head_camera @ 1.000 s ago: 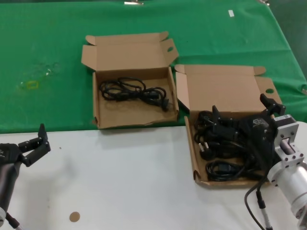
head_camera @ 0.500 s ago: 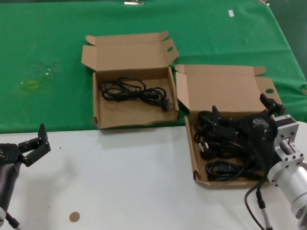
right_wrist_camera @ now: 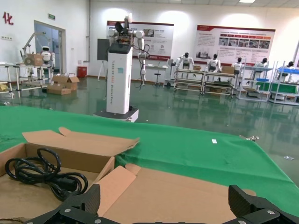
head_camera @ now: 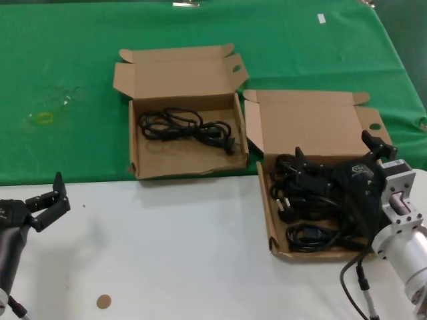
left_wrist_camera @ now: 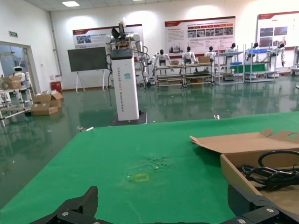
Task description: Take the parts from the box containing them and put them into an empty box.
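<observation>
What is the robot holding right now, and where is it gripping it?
Nothing. The right pincer is open over the power cables in the wider cardboard box; the left pincer is open and empty.

The tabletop (head_camera: 167,253) is white at the near side, and a green cloth (head_camera: 280,60) covers its far part. Two open brown cardboard boxes lie on it. The smaller box (head_camera: 183,157) sits on the green cloth, with one coiled black cable inside. The wider box (head_camera: 267,213), just beside it on the right, lies across the cloth edge, partly on white. A small brown round spot (head_camera: 103,301) is on the white surface near the front.
</observation>
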You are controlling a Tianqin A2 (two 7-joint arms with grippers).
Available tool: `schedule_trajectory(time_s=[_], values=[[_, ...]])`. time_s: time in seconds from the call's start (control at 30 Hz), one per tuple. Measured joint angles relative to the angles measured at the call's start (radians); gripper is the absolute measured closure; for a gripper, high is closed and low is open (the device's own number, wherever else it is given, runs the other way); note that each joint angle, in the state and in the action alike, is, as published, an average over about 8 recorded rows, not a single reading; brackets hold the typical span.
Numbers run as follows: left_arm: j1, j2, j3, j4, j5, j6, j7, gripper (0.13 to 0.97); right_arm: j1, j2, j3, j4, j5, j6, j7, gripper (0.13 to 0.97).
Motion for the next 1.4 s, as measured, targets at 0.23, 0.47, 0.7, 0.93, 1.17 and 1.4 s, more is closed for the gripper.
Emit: schedule_trajectory(time_s=[0.23,0.47,0.7,0.93,1.17,1.4], values=[[0.0,0.0,0.0,0.0,0.0,0.0,0.0,0.132,0.0,0.0,0.0,0.0,0.0,0.0,0.0,0.129],[0.0,0.0,0.0,0.0,0.0,0.0,0.0,0.132,0.0,0.0,0.0,0.0,0.0,0.0,0.0,0.129],[0.0,0.0,0.0,0.0,0.0,0.0,0.0,0.132,0.0,0.0,0.0,0.0,0.0,0.0,0.0,0.129],[0.0,0.0,0.0,0.0,0.0,0.0,0.0,0.132,0.0,0.0,0.0,0.0,0.0,0.0,0.0,0.129],[0.0,0.0,0.0,0.0,0.0,0.0,0.0,0.132,0.0,0.0,0.0,0.0,0.0,0.0,0.0,0.129],[0.0,0.0,0.0,0.0,0.0,0.0,0.0,0.132,0.0,0.0,0.0,0.0,0.0,0.0,0.0,0.129]])
